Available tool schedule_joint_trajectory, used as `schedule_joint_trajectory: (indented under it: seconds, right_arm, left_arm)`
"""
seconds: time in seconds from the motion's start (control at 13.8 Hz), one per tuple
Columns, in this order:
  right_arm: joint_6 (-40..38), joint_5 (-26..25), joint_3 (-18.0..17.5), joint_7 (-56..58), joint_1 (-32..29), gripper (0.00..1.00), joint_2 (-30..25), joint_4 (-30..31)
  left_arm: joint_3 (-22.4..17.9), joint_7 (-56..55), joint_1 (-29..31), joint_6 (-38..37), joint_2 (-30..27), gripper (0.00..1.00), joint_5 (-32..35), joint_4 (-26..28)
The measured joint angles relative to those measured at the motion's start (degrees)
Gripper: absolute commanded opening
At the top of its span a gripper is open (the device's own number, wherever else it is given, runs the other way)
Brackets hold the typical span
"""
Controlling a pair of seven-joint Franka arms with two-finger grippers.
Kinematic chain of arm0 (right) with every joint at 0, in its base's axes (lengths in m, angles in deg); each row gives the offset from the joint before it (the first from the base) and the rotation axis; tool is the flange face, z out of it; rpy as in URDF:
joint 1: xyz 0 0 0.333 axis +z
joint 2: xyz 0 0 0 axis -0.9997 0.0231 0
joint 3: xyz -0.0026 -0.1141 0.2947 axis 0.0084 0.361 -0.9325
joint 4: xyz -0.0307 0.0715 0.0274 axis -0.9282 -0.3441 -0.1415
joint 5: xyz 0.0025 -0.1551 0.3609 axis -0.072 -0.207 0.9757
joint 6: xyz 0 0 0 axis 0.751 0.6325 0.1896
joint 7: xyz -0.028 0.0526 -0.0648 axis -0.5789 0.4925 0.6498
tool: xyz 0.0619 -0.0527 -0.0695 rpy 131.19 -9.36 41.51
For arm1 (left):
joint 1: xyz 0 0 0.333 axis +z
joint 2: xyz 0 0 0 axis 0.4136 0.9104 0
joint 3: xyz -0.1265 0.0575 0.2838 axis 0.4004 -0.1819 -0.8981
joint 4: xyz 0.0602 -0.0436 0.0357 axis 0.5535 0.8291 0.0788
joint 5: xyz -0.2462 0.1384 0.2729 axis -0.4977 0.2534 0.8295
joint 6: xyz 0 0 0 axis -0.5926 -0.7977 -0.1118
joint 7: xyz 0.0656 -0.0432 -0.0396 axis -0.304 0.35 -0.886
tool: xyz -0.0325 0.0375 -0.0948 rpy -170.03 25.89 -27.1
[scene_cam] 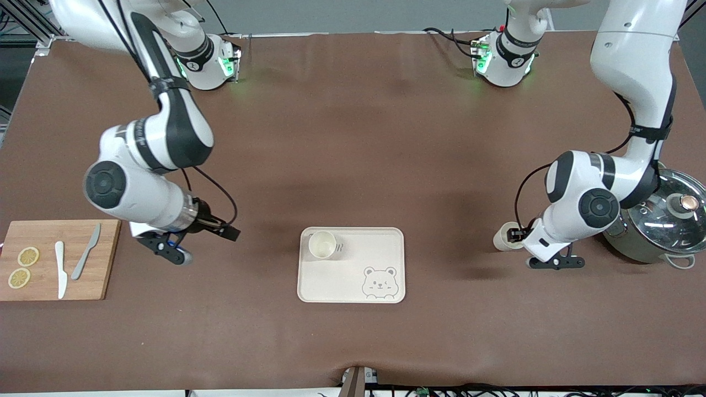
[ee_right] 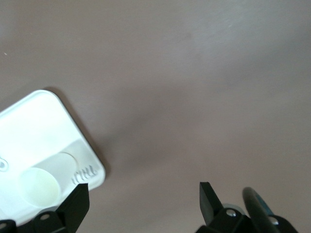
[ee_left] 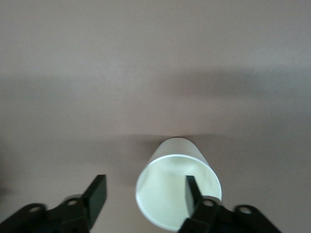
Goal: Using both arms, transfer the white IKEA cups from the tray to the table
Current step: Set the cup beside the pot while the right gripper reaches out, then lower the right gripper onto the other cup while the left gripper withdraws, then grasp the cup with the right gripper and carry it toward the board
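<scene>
One white cup (scene_cam: 322,244) stands upright on the cream bear-print tray (scene_cam: 380,248), in the corner toward the right arm's end. It also shows in the right wrist view (ee_right: 41,182). The second white cup (scene_cam: 503,238) stands on the brown table toward the left arm's end. My left gripper (scene_cam: 517,235) is open at this cup (ee_left: 170,167). One finger (ee_left: 192,194) is inside the rim and the other (ee_left: 95,196) is outside, apart from the wall. My right gripper (scene_cam: 175,255) is open and empty over bare table between the tray and the cutting board; its fingers (ee_right: 210,198) hold nothing.
A wooden cutting board (scene_cam: 107,264) with two lemon slices (scene_cam: 23,267), a white knife (scene_cam: 60,268) and a grey knife (scene_cam: 86,251) lies at the right arm's end. A steel pot with a glass lid (scene_cam: 670,218) stands beside the left arm's wrist.
</scene>
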Motion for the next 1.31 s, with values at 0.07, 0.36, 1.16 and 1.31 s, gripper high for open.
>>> schedule_joint_trajectory:
  seconds: [0.07, 0.36, 1.16, 1.31]
  right_arm:
    - [2.08, 0.00, -0.02, -2.42, 1.10, 1.00, 1.02, 0.01]
    - [8.53, 0.03, -0.12, -8.65, 4.81, 1.00, 4.87, 0.00]
    - [14.88, 0.04, -1.53, -24.25, 12.67, 0.54, 13.30, -2.84]
    - [15.74, 0.04, -1.46, -24.28, 12.65, 0.31, 13.92, -2.90]
  left_arm:
    - [-0.02, 0.00, 0.06, -2.55, -1.30, 1.00, 0.00, -1.48]
    - [-0.08, -0.04, 0.85, -14.86, -4.99, 1.00, 0.01, -10.75]
    - [-0.07, -0.03, 1.66, -28.98, -15.59, 1.00, 0.07, -18.10]
    - [0.05, -0.03, 1.66, -31.20, -17.55, 1.00, 0.07, -18.11]
